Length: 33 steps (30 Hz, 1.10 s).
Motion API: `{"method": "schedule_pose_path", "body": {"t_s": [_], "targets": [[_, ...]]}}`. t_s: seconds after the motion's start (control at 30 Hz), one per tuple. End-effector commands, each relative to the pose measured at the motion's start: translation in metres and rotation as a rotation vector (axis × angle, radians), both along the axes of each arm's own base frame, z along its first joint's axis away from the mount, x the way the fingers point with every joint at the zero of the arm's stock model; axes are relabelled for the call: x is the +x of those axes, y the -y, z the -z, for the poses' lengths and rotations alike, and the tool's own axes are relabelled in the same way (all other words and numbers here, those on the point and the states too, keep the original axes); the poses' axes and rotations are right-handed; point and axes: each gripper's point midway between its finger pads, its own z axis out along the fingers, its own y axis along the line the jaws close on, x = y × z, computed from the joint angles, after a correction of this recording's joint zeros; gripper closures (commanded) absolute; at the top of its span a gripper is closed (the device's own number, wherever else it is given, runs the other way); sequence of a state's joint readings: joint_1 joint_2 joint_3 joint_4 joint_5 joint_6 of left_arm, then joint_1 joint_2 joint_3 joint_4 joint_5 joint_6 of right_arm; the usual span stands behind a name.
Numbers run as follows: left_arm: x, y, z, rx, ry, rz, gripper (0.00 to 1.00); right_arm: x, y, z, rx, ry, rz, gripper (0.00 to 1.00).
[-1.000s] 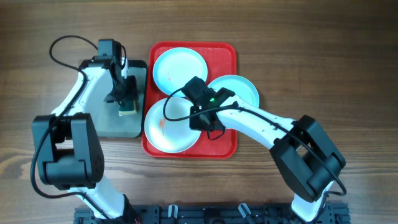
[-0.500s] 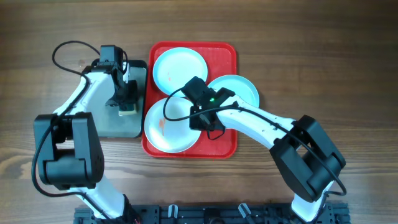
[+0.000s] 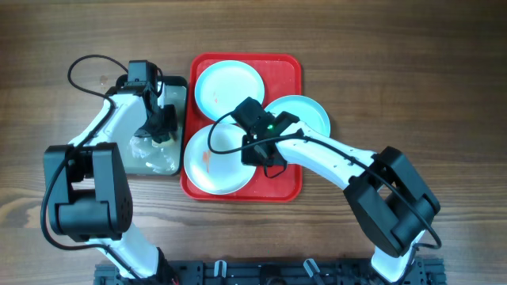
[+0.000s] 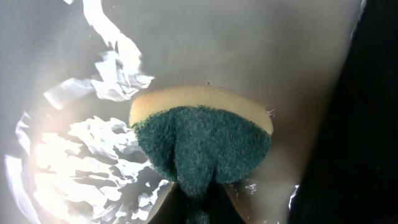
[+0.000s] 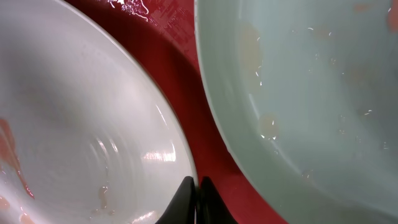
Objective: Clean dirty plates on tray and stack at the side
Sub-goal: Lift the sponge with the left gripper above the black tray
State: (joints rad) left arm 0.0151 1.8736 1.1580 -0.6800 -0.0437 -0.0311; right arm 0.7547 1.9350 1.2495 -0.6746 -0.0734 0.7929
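Only the left wrist view shows my left gripper (image 4: pixel 199 205) clamped on the sponge (image 4: pixel 202 140) in the wet grey tray (image 4: pixel 249 50), while my right gripper (image 5: pixel 198 199), jaws together, sits at the rim of the front plate (image 3: pixel 210 162), which overhangs the left edge of the red tray (image 3: pixel 289 182).

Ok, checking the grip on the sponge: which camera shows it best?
The left wrist view: the sponge fills mid-frame, green scouring side toward the camera, pinched at its lower edge by the left gripper. Overhead, that gripper hides it above the grey tray. The right wrist view shows plates and the red tray, no sponge.
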Motion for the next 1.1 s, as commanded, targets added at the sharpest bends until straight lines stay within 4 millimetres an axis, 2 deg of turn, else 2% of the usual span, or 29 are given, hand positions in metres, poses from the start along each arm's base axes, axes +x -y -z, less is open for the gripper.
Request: {"method": "schedule_pose_path", "body": {"t_s": [0.0,0.07,0.2,0.33,0.47,0.67,1.07], "targets": [[0.005,-0.005,-0.022,-0.007,0.066,-0.015,0.96,-0.001,0.006,0.009,-0.036,-0.002,0.02,0.96],[0.011,-0.008,-0.039,-0.005,0.123,-0.022,0.96,-0.001,0.006,0.009,-0.036,-0.002,0.02,0.96],[0.021,-0.018,-0.091,0.007,0.285,-0.046,0.96,-0.001,0.006,0.009,-0.036,-0.002,0.021,0.96],[0.021,-0.021,-0.135,0.016,0.406,-0.043,0.96,-0.001,0.006,0.009,-0.035,-0.002,0.021,0.96],[0.019,-0.012,-0.164,0.037,0.482,0.113,0.96,-0.001,0.005,0.009,-0.034,-0.001,0.021,0.96],[0.015,-0.003,-0.161,-0.012,0.472,0.136,0.96,-0.001,0.005,0.009,-0.034,-0.001,0.021,0.96],[0.014,-0.003,-0.158,-0.01,0.463,0.141,0.96,-0.001,0.005,0.009,-0.034,-0.001,0.021,0.96]]}}
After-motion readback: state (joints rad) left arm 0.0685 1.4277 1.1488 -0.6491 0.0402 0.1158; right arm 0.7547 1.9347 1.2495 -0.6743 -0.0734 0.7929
